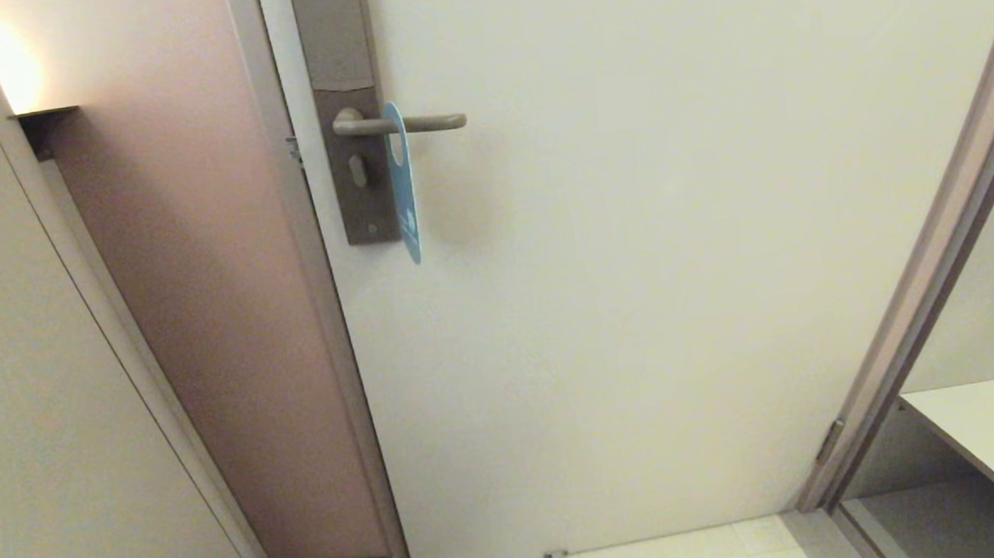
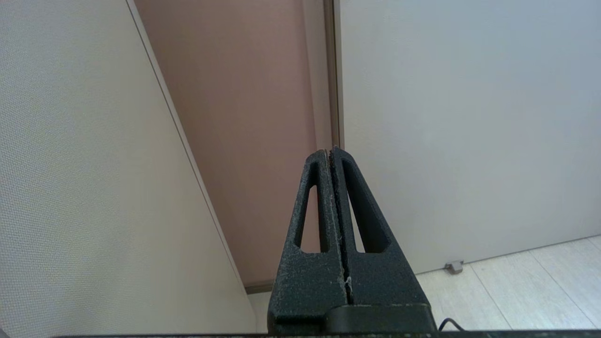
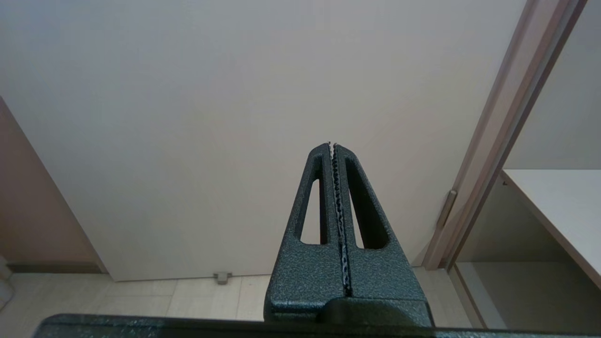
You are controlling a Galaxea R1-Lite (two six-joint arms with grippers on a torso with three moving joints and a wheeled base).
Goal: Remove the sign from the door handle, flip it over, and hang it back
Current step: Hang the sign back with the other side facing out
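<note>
A: What fills the head view?

B: The door (image 1: 675, 261), a broad, flat, cream panel with a smooth matt face. Left of it runs a pinkish-brown wall (image 1: 210, 328), and further left a pale, finely textured cabinet (image 1: 43, 379). Right of the door stands its grey-brown frame (image 1: 931, 273), with a white shelf (image 1: 990, 432) beyond. Light tiles (image 1: 690, 549) lie below the door.

A: And on the door?

B: Near its left edge, a tall, narrow bronze-grey plate (image 1: 354, 184) with a keyhole. From it a slim, rounded metal handle (image 1: 429, 123) reaches level to the right.

A: The sign?

B: The sign (image 1: 405, 190) hangs on the handle just beside the plate, the lever passing through its oval hole. It is a thin, flat, round-ended card, blue on the side showing, turned nearly edge-on; some pale marking near its lower end cannot be read.

A: The claws?

B: Neither is near the door's handle. The left gripper (image 2: 330, 151) and right gripper (image 3: 331, 145), both black and grainy with slotted tapering fingers, have their fingers pressed together on nothing, pointing at the door's lower part.
</note>
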